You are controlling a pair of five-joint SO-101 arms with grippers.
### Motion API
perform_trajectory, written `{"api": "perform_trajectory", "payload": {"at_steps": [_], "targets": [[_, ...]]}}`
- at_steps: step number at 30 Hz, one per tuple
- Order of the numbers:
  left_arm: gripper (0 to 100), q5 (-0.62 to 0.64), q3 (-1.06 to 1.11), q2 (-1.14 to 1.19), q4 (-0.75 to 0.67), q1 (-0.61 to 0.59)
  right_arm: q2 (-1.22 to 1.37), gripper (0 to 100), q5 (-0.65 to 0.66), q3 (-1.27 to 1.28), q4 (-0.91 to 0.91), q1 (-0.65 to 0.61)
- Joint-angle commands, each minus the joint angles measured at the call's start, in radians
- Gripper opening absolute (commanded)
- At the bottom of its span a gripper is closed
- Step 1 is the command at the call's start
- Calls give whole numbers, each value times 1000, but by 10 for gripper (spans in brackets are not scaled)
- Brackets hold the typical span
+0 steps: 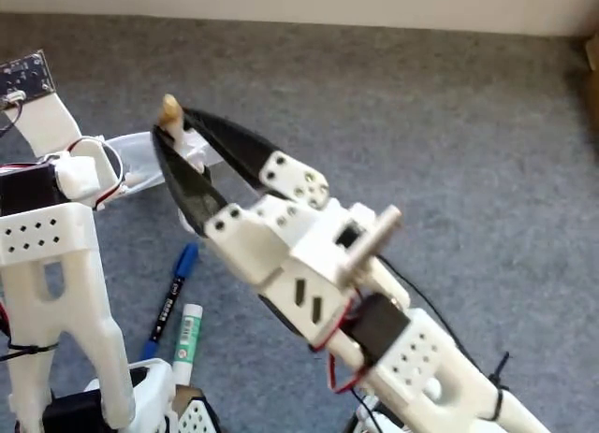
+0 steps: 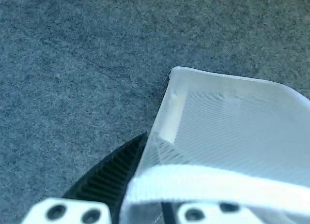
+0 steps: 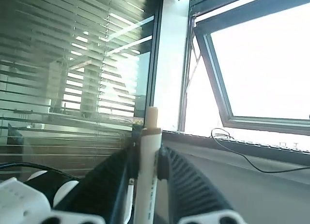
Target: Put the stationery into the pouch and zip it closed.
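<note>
Above the pouch, the right gripper (image 1: 182, 134) pinches a white pen (image 3: 147, 161), tip up.
Beside it, the left gripper (image 2: 150, 156) clamps the mesh pouch (image 2: 227, 127) by its edge; a blue marker (image 1: 173, 297) lies on the carpet.

Grey felt tabletop (image 1: 449, 124); slatted blinds (image 3: 72, 50) beside a tilted-open window (image 3: 261, 64), a thin cable (image 3: 244, 157) lying near it

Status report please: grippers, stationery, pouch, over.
Left gripper shut on pouch edge. Right gripper shut on white pen, tip up. Blue pen and green-labelled white stick lie on grey carpet, outside pouch.
</note>
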Motion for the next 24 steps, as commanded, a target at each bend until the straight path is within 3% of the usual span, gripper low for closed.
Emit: {"api": "perform_trajectory", "payload": {"at_steps": [1,6,12,21,24], "targets": [[14,6,5,5,-18,12,77,5,5,-124,-27,-10],[14,6,5,5,-18,12,136,5,9,-137,-51,-10],[14,6,5,5,-18,12,199,5,9,-134,-303,12],[14,6,5,5,-18,12,308,5,11,-134,-341,61],[14,6,7,5,-18,12,355,5,94,-134,-341,70]]}}
